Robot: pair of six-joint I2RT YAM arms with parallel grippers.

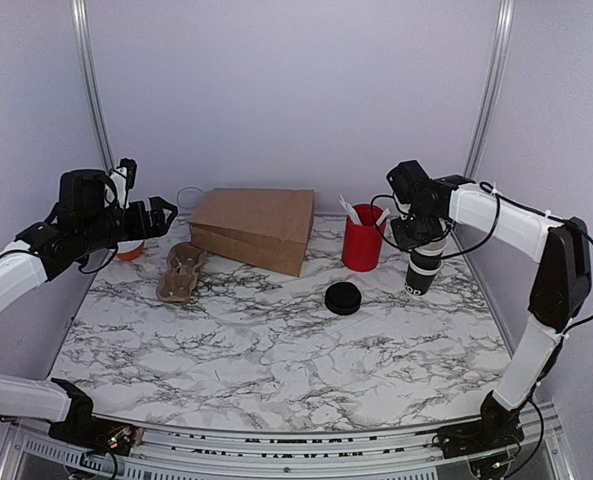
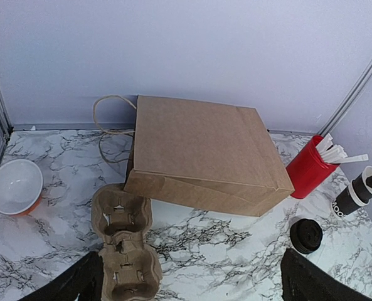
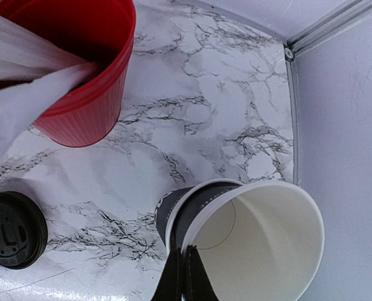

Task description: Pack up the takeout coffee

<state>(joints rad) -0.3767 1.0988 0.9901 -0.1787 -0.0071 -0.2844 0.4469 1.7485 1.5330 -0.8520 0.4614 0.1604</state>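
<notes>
While the left arm hangs high over the far left of the marble table [image 1: 276, 350], the right gripper [image 1: 419, 236] has hold of the takeout coffee [image 1: 423, 268], a small black paper cup with a white inside. The cup is at the far right, just beside a red cup [image 1: 363, 242] holding white sticks [image 1: 350, 209]. In the right wrist view the fingers [image 3: 184, 276] are pressed close together on the cup's near wall, pinching its rim. That grip suits an open, empty cup because it leaves the body free to drop into a holder. The cup leans a little, and whether its base touches the table cannot be told. A flat black lid [image 1: 344, 298] lies apart from it toward the middle, so the cup is uncovered. A brown paper bag [image 1: 254, 228] lies on its side at the back. A cardboard cup carrier [image 1: 181, 272] lies just in front of the bag's left end, pockets up, and is likely where the cup should go. The left gripper [image 1: 162, 214] hovers near the carrier with fingers [image 2: 73, 285] spread wide and empty, probably ready to steady it. An orange bowl [image 2: 15, 186] sits at the far left with no evident part in the task. Packing looks barely begun, with the cup well apart from both carrier and bag.
</notes>
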